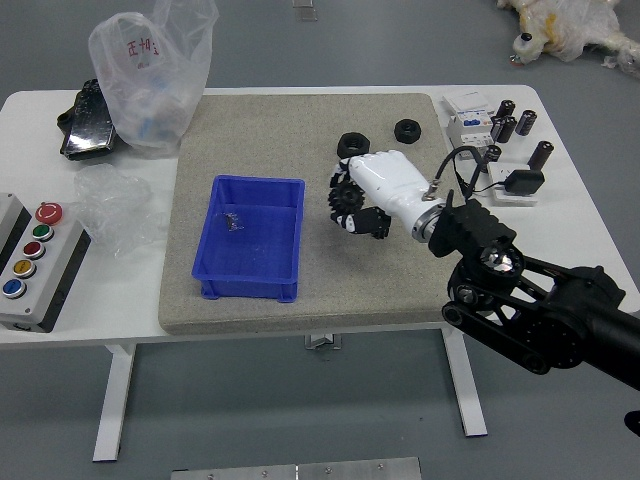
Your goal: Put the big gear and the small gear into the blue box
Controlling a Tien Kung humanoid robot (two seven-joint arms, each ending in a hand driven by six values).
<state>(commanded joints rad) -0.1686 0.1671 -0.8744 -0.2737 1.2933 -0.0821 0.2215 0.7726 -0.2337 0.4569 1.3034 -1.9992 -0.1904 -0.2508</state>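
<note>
Black robot right arm [510,300] is reaching in from the right over the white table [100,322]. Grey-beige mat [345,305] is covering the middle. At left, a grey-white control box [40,275] is sitting by the table edge, showing red, green, yellow and blue buttons. Open blue plastic box [245,287] is standing on the mat's left part, with a small dark metallic piece [232,222] lying inside; can't tell what it is. Right hand [388,188], white-backed, is hovering to the box's right, apart from it. Its black fingers are grasping a black toothed gear [346,198]; can't tell if big or small.

Crumpled clear plastic [115,205] is lying left of the box. Farther right, a small black box with a cable [523,182] is resting on a white block. Beyond the hand, two black rings [353,145] are lying on the mat, apart. Black cylinders [525,122] are standing near a white device [470,130]. Far left, a black tray-like item [88,122] is lying beside a clear plastic bag [150,75].
</note>
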